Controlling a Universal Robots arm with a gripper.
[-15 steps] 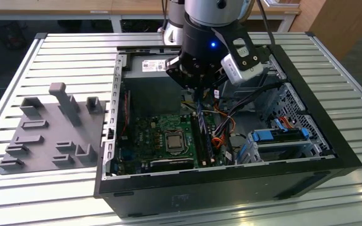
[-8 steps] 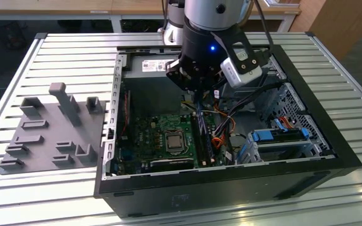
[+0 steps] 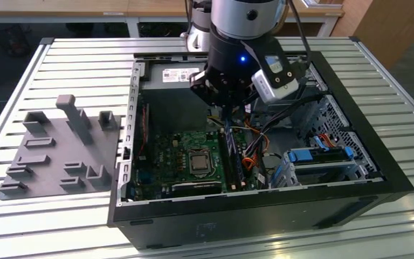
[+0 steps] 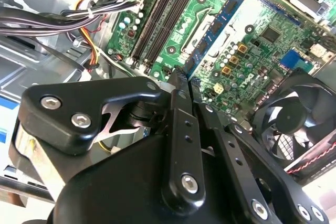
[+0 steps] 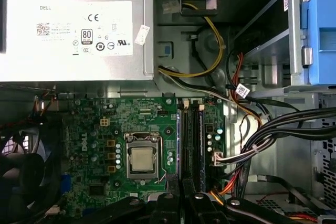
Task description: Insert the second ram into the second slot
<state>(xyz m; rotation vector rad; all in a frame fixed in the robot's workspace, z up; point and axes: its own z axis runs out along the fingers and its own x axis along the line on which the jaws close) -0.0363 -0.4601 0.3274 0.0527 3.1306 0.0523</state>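
My gripper point(image 3: 226, 110) hangs inside the open computer case point(image 3: 379, 178), over the green motherboard point(image 3: 171, 156). Its fingers point(image 4: 178, 103) are shut on the second ram point(image 4: 212, 35), a thin blue stick with dark chips. In the first wrist view the ram point(image 5: 179, 145) shows edge-on, lying parallel to the black memory slots point(image 5: 195, 140) on the side of the processor socket point(image 5: 142, 158). The slots point(image 4: 163, 19) run beside the held stick in the second wrist view. How far the ram is above the board I cannot tell.
A silver power supply point(image 5: 73, 35) fills the case's far end. Bundled cables point(image 5: 262, 135) run close beside the slots. A fan point(image 4: 294, 124) and a blue drive caddy point(image 3: 322, 156) flank the board. A grey holder fixture point(image 3: 56, 156) lies at the exterior view's left.
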